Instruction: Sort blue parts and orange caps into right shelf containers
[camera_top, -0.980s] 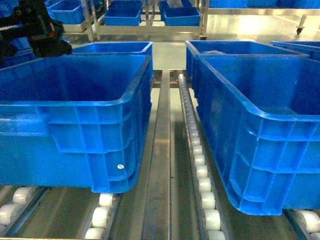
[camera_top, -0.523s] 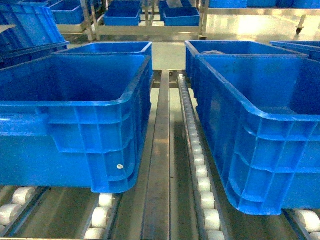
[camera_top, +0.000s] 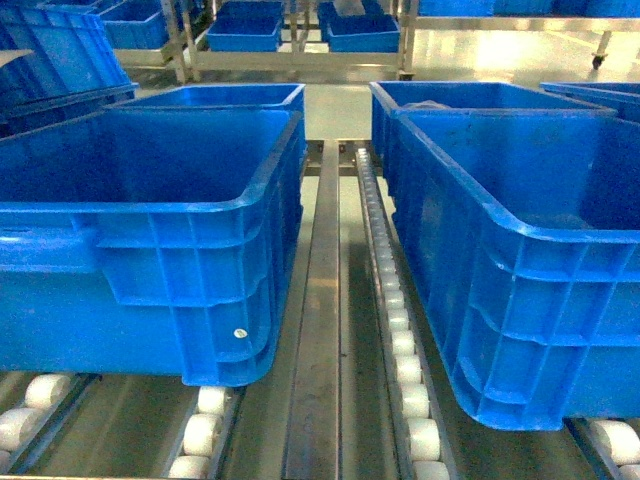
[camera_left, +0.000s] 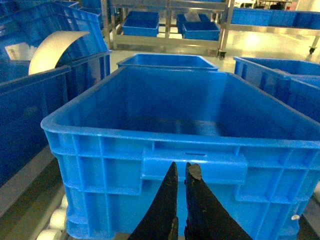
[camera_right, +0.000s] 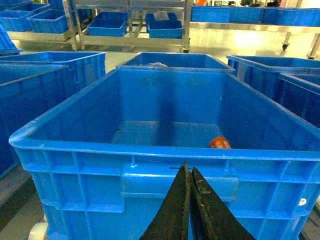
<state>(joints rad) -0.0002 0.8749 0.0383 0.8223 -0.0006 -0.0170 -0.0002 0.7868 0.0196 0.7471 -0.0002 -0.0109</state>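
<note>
An orange cap (camera_right: 219, 143) lies on the floor of the blue crate (camera_right: 150, 150) straight ahead of my right claw (camera_right: 188, 172), toward its far right corner. That claw hangs just outside the crate's near wall, level with the handle ledge, its two black fingers pressed together on nothing.

My left claw (camera_left: 180, 172) sits the same way before the left crate (camera_left: 150, 145), fingers nearly shut with only a slit between them, also carrying nothing. As far as I can see over the rim, that crate is bare inside.

Neither claw shows in the head view, so both are drawn back low.

I judge I am between drops: one cap delivered, nothing in hand. No blue parts or loose caps are visible, so the next move calls for turning toward the source, opening a claw, and fetching another piece.
</note>
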